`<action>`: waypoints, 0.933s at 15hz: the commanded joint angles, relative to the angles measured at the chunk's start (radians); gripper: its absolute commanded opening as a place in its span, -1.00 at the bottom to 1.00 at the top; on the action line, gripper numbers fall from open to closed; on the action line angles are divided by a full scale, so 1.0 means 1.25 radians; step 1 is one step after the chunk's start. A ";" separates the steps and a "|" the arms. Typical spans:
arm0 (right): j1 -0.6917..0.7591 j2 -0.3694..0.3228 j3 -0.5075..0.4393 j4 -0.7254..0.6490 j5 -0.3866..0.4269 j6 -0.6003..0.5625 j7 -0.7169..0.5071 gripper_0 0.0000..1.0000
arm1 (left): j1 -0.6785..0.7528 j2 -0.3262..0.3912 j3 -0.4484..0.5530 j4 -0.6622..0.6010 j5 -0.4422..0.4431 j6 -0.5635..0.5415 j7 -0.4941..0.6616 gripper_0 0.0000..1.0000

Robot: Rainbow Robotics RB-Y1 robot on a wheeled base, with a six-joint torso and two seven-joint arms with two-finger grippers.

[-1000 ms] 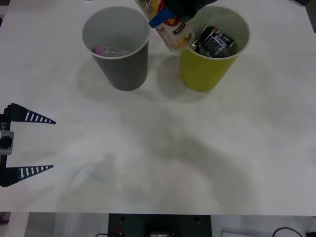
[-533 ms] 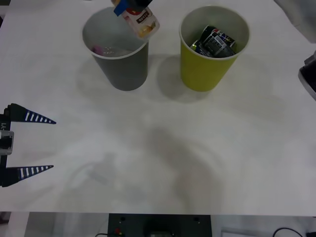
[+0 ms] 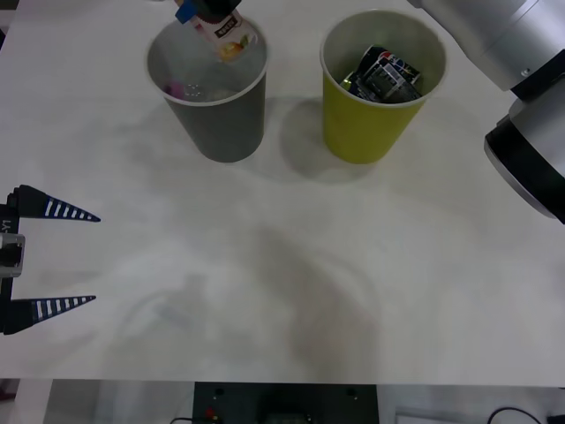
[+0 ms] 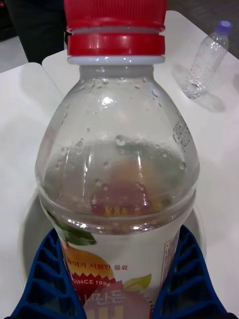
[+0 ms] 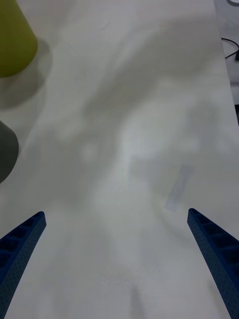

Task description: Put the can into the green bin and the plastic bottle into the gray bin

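Plastic bottle (image 4: 117,164) between right pincer (image 4: 117,294) fingers

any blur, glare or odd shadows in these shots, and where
Front view: broad soft arm shadows smear across the table, and each bin casts a shadow, the gray bin and the green bin. Right wrist view: the plastic bottle, between blue fingers, shows small highlights on its wet shoulder. Left wrist view: the near table under the left gripper is mottled with shadow.

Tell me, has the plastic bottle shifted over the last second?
Yes. The plastic bottle, shut in the right pincer, went leftward from beside the green bin to above the gray bin.
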State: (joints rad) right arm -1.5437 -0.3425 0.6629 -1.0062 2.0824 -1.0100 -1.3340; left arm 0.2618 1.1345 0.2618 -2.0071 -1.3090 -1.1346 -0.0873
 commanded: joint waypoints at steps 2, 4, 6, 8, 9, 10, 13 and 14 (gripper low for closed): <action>0.000 0.000 0.000 0.000 -0.010 0.007 0.006 0.75 | 0.000 0.000 0.000 0.000 0.000 0.000 0.000 0.96; 0.002 0.000 0.000 0.004 -0.020 0.007 0.006 1.00 | 0.000 0.000 0.000 0.000 0.000 0.000 0.000 0.96; 0.002 -0.002 0.000 0.006 -0.031 0.004 0.006 1.00 | 0.000 0.000 0.000 0.000 0.000 0.000 0.000 0.96; 0.002 -0.029 0.000 -0.003 -0.082 -0.009 0.009 1.00 | 0.000 0.000 0.000 0.000 0.000 0.000 0.000 0.96; 0.002 -0.057 0.000 -0.030 -0.107 -0.039 0.014 1.00 | 0.000 0.000 0.000 0.000 0.000 0.000 0.000 0.95; 0.009 -0.079 -0.003 -0.054 -0.123 -0.058 0.014 1.00 | 0.000 0.000 0.000 0.000 0.000 0.000 0.000 0.96; 0.080 -0.180 -0.053 -0.206 -0.154 -0.134 0.013 1.00 | 0.000 0.000 0.000 0.000 0.000 0.000 0.000 0.95; 0.099 -0.207 -0.068 -0.246 -0.159 -0.157 0.013 1.00 | 0.000 0.000 0.000 0.000 0.000 0.000 0.000 0.96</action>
State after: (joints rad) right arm -1.4380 -0.5763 0.5921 -1.2761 1.8884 -1.1840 -1.3174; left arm 0.2618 1.1345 0.2618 -2.0071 -1.3090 -1.1345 -0.0873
